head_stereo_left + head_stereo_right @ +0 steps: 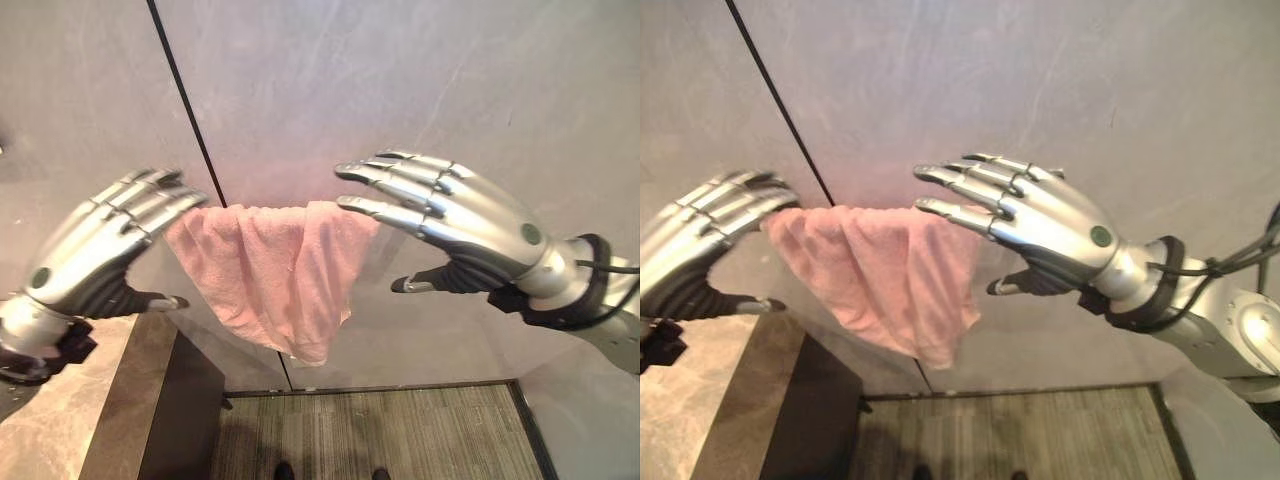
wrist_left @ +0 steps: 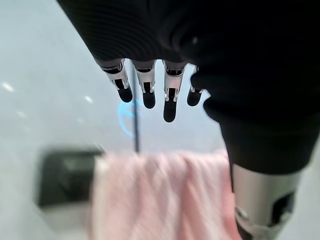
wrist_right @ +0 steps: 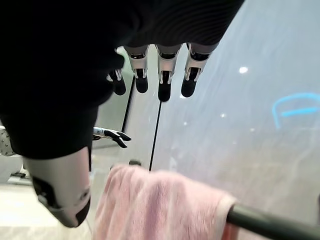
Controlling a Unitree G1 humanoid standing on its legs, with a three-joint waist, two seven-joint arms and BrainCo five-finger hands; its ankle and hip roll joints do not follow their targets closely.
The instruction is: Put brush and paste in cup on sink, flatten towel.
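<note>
The pink towel (image 1: pixel 272 272) hangs bunched over a dark rail (image 3: pixel 270 224) at the frame's centre, against the grey wall (image 1: pixel 400 70). The left hand (image 1: pixel 95 250) and right hand (image 1: pixel 450 215) flank it, fingers (image 1: pixel 385 212) straight and spread, tips at its top corners, gripping nothing. Lower left sits the marble bench (image 1: pixel 50 420) edge; open floor (image 1: pixel 380 430) lies below.

Towel (image 1: pixel 270 265) hides most of its rail (image 3: pixel 270 222); the rail's far end is cut by the picture's edge. Left robot hand (image 1: pixel 105 240) blurred; its fingertips cover the towel's corner. Counter (image 1: pixel 55 420) cut at the lower edge.
</note>
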